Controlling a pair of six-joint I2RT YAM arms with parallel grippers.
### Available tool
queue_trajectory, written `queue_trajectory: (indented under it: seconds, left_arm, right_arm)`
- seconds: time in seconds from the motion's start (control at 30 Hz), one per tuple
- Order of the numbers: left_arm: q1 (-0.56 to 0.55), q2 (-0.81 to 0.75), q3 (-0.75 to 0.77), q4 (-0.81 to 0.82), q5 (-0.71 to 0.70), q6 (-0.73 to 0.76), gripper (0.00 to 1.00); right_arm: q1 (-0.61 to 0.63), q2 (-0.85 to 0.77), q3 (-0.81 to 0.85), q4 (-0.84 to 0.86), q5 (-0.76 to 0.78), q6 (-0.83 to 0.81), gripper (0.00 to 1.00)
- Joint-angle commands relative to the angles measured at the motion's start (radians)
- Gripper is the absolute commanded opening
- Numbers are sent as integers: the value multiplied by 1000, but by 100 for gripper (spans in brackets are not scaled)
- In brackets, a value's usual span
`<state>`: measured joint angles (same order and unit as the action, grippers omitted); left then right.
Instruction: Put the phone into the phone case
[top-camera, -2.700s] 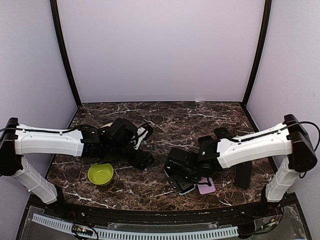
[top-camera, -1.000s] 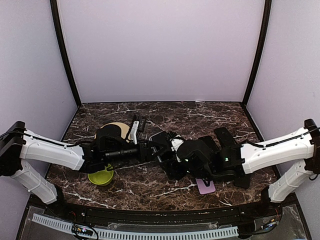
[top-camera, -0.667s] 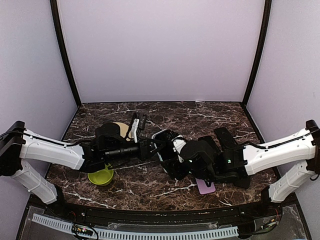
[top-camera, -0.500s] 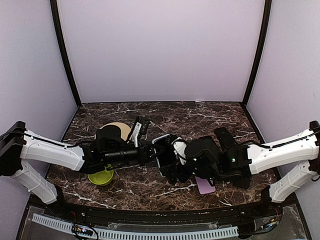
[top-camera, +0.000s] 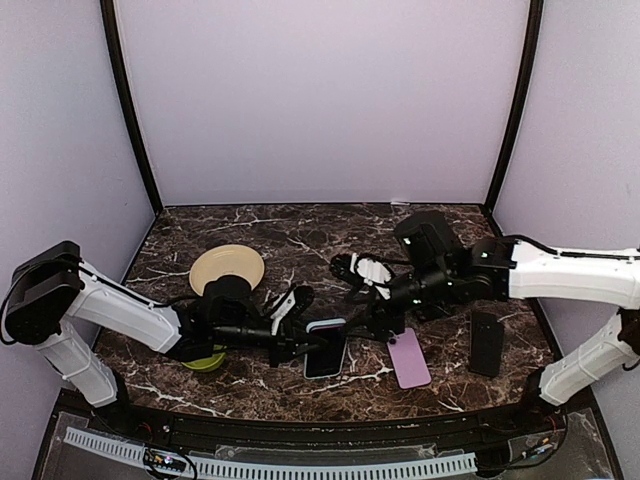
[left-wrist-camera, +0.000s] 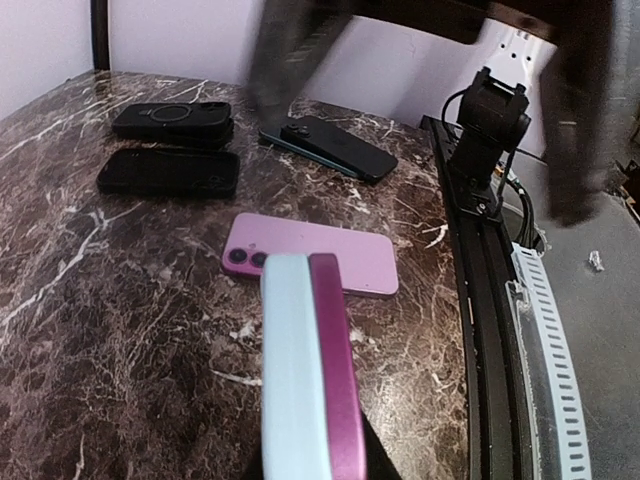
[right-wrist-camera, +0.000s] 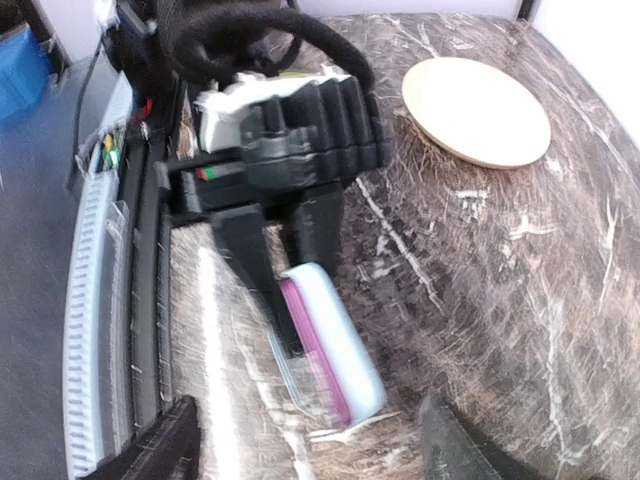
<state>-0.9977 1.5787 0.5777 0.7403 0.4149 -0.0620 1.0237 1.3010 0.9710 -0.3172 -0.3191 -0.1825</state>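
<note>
Table of dark marble (top-camera: 300, 225) carries everything. Two white and black arms lie low over it: the left arm (top-camera: 130, 310) stretches to the middle, and the right arm (top-camera: 570, 270) comes in from the right side.

A cream plate (top-camera: 227, 268) stands behind the left arm. A green bowl (top-camera: 204, 361) is mostly hidden under the same arm, near the front.

A black case (top-camera: 487, 343) lies alone at the right front. The left wrist view shows more dark pieces at the far side: a black case with a ring (left-wrist-camera: 170, 118), a flat black case (left-wrist-camera: 168, 172) just in front of it, and a dark phone (left-wrist-camera: 330, 147) beside them.

A pink slab (top-camera: 408, 358) lies flat near the front edge, with two dark round spots at one end. I cannot tell if it is a case or a phone.

The phone (top-camera: 325, 352) is at the middle front, just beside the pink slab but apart from it. Its edge shows a pale blue layer and a magenta layer together. I cannot tell if its far end touches the table.

The left gripper (top-camera: 305, 338) is clamped on one end of the phone. The right gripper (top-camera: 365, 293) hangs behind the phone with its fingers spread wide and nothing between them.
</note>
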Motion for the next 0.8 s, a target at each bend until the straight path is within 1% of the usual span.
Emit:
queue_trajectory:
  seconds: [0.0,0.07,0.2,0.23,0.27,0.33,0.43,0.47,0.5,0.53,0.57,0.6,0.67,0.7,0.77]
  left_arm:
    - [-4,-6,-34,66,77,131,0]
    - [-4,-6,-41,72,75,144,0]
    - [-4,-5,-53,96,66,146,0]
    - [-4,-5,-53,97,65,145,0]
    - [-4,-5,-52,97,67,145,0]
    - [-4,-1,-53,98,73,143,0]
    - [-3,1,-51,99,94,138,0]
    - [-4,1,-50,99,97,133,0]
    - [-3,-3,-49,99,95,130,0]
    - [-4,-11,-49,95,89,118,4]
    - [-3,-17,-50,93,72,105,11]
    - [-3,-31,-50,86,61,97,30]
    - [-2,-53,-56,81,26,83,45]
    - [-2,-60,-63,80,10,81,46]
    - [-2,-74,-74,78,-3,82,40]
  right_arm:
    - [-40,189,161,-145,-122,-215,65]
    - [-42,237,183,-148,-158,-243,63]
    - [-42,255,144,-71,-199,-274,58]
    - [-42,258,134,-56,-199,-278,55]
    - [-42,258,120,-33,-196,-269,49]
    - [-42,262,103,18,-189,-254,33]
    - [-42,274,105,36,-190,-254,6]
    - [-42,275,107,33,-187,-256,2]
    - [-42,277,108,28,-180,-258,1]
    - [-42,275,104,22,-170,-262,0]
    - [-42,265,97,22,-158,-265,0]
    - [-42,257,89,22,-152,-268,0]
    - [-42,244,78,22,-144,-270,0]
    - [-42,240,78,20,-143,-269,0]
    - [-41,235,75,15,-144,-269,0]
